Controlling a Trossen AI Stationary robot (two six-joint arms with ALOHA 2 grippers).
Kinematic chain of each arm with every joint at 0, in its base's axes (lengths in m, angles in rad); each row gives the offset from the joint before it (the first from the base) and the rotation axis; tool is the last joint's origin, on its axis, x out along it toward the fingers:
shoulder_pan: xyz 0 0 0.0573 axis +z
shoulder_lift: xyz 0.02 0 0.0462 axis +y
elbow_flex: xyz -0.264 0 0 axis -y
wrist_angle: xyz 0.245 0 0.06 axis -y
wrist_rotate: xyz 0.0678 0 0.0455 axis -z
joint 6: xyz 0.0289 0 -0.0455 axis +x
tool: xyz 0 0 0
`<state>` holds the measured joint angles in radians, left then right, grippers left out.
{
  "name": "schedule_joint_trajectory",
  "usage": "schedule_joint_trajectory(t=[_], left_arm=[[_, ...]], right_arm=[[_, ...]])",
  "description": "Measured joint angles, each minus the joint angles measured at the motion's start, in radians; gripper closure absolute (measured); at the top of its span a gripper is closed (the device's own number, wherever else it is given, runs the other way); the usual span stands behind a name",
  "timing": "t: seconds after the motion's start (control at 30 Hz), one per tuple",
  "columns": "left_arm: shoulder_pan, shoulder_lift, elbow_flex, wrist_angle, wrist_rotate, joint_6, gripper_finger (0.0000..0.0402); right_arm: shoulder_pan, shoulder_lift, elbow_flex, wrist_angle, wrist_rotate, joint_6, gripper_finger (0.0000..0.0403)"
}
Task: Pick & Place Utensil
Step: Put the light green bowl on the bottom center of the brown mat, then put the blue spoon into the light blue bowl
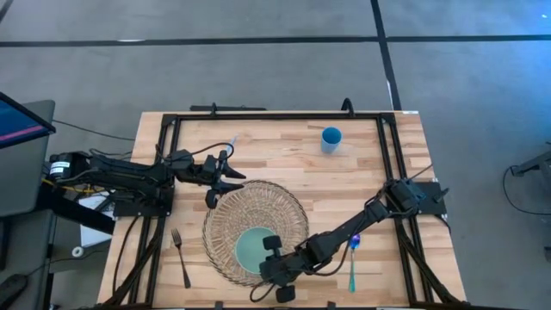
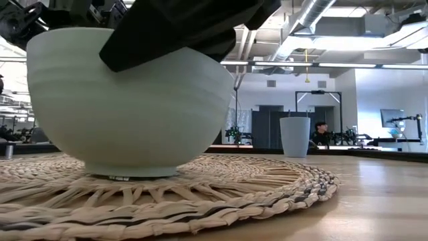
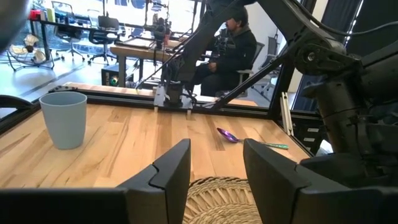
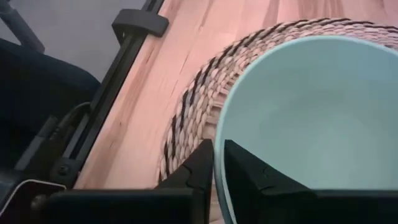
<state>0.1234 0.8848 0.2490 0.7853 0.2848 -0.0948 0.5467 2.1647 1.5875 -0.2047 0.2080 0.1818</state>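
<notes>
I see the right end effector (image 4: pixel 214 163) clenched on the bowl (image 4: pixel 311 118) rim, lower centre of the high view, on the woven mat (image 1: pixel 284 207). Left end effector (image 3: pixel 214 171) released at mat's upper-left edge. Spoon (image 1: pixel 353 258) lies lower right.

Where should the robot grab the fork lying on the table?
Probably by the middle of its thin handle, coming straight down from above. The fork lies flat on the wood beside the woven mat, so only its narrow sides give the hand's fingers something to pinch.

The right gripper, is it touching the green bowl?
Touching. In the right wrist view, the right gripper has its fingers pinched on either side of the bowl rim.
</notes>
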Motion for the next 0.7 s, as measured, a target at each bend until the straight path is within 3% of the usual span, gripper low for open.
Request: schedule_joint_trajectory(t=[0.53,0.7], left_arm=[[0.0,0.0,0.0,0.0,0.0,0.0,0.0253],[0.009,0.0,0.021,0.004,0.0,0.043,0.0253]], right_arm=[[-0.004,-0.007,0.046,-0.025,0.0,0.055,0.0285],[-0.011,-0.02,0.157,-0.209,0.001,0.01,0.0262]])
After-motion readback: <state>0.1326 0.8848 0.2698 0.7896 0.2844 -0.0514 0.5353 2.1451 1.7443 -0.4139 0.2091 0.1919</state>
